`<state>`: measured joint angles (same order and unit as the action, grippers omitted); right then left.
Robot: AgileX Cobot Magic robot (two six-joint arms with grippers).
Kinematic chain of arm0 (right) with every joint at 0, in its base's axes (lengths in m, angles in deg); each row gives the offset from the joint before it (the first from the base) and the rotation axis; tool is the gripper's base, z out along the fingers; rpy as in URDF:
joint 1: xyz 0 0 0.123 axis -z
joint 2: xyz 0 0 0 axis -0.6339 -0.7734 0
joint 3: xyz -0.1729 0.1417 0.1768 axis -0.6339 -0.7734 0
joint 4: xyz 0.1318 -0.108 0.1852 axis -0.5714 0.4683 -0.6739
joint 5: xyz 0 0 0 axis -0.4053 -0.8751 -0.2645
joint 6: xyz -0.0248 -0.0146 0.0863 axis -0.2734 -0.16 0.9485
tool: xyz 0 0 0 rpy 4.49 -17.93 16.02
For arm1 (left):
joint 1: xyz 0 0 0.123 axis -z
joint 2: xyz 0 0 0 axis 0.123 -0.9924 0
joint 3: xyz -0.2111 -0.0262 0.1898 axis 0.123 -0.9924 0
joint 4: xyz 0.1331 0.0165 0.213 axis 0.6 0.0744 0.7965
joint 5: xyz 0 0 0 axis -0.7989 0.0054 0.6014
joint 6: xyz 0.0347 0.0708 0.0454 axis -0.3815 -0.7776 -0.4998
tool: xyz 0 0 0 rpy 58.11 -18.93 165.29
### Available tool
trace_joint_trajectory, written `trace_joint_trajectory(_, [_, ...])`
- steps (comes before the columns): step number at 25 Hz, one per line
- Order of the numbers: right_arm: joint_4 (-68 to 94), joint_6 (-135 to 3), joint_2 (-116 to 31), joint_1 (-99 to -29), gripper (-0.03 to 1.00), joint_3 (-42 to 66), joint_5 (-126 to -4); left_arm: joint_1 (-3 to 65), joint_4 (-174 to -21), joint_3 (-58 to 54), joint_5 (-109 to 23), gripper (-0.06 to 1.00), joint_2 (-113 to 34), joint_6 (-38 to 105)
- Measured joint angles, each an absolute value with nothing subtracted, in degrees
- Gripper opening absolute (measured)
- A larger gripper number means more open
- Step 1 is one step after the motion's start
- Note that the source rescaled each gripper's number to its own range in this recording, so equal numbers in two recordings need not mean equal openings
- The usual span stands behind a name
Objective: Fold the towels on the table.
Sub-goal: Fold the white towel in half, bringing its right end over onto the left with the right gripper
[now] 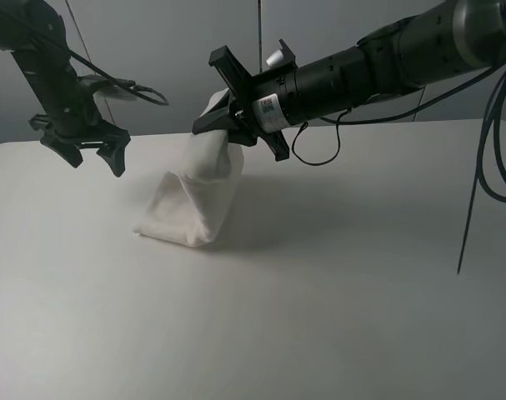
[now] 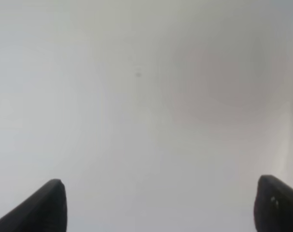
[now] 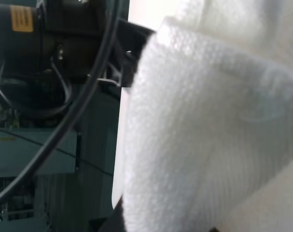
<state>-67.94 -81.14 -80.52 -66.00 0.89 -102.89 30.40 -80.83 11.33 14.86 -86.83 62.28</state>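
Towel: white, fine looped terry weave; table: plain white; left gripper and right gripper: black; far wall: grey.

- Towel on the table, left of centre, its upper end held in my right gripper.
- My left gripper: left of the towel, apart from it.

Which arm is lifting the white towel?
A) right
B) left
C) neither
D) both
A: the right gripper is clamped on the raised top edge of the towel, while the left gripper hangs open and empty beside it.
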Motion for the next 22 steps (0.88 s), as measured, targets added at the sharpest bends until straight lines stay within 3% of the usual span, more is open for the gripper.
trace_joint_trajectory(9, [-68.97, -83.36, -80.62, -66.11, 0.03, 0.89, -100.76, 26.52, -80.36, 11.33, 19.16, 0.99, -83.58, 60.34])
trace_joint_trajectory(11, [-72.68, -87.94, -80.75, -66.11, 0.22, 0.89, -102.21, 26.52, -80.36, 11.33, 19.16, 0.99, -83.33, 60.34])
trace_joint_trajectory(12, [-74.58, -90.16, -80.75, -66.23, 0.36, 0.89, -102.76, 26.52, -80.36, 11.33, 19.16, 0.99, -83.33, 60.34])
trace_joint_trajectory(13, [-76.33, -92.39, -80.75, -66.49, 0.60, 0.89, -102.88, 26.52, -80.36, 11.33, 19.16, 0.99, -83.33, 60.34])
trace_joint_trajectory(15, [-77.71, -95.27, -80.85, -67.48, 0.89, 1.18, -102.88, 26.52, -80.36, 11.33, 19.16, 0.99, -83.33, 60.25])
trace_joint_trajectory(17, [-78.46, -96.61, -80.88, -69.20, 0.98, 1.57, -102.57, 26.52, -80.36, 11.33, 19.16, 0.99, -83.33, 59.95])
trace_joint_trajectory(22, [-78.46, -97.59, -80.98, -72.16, 1.00, 1.57, -101.25, 26.52, -80.36, 11.33, 19.73, 0.99, -83.33, 59.75])
